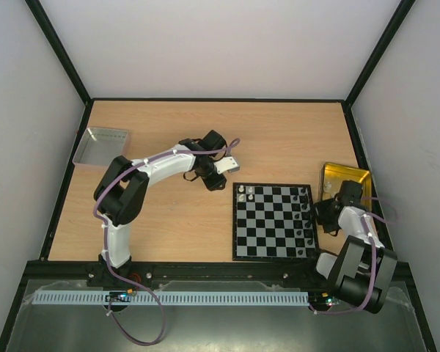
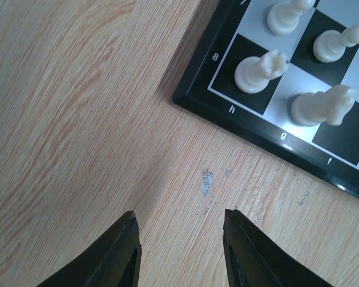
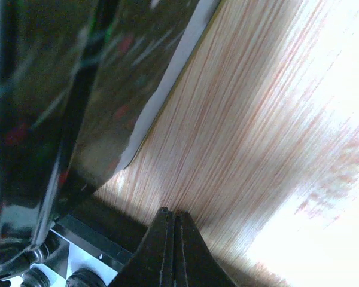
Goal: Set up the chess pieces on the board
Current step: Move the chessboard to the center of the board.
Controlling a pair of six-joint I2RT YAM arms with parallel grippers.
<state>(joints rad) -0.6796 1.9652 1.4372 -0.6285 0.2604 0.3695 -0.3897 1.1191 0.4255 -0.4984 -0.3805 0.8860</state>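
The board (image 1: 273,221) lies right of the table's middle. A few white chess pieces (image 1: 243,193) stand at its far left corner, and several black ones (image 1: 305,213) line its right edge. My left gripper (image 1: 217,180) hovers over bare wood just off that far left corner. In the left wrist view it (image 2: 180,224) is open and empty, with a white rook (image 2: 260,70), a knight (image 2: 323,106) and two pawns (image 2: 338,43) on the corner squares ahead. My right gripper (image 1: 323,213) sits low between the board and the yellow tray, shut (image 3: 175,220) with nothing in it.
A shiny yellow tray (image 1: 345,180) stands right of the board, its wall (image 3: 78,89) filling the left of the right wrist view. A grey metal tray (image 1: 101,145) sits at the far left. Black frame rails border the table.
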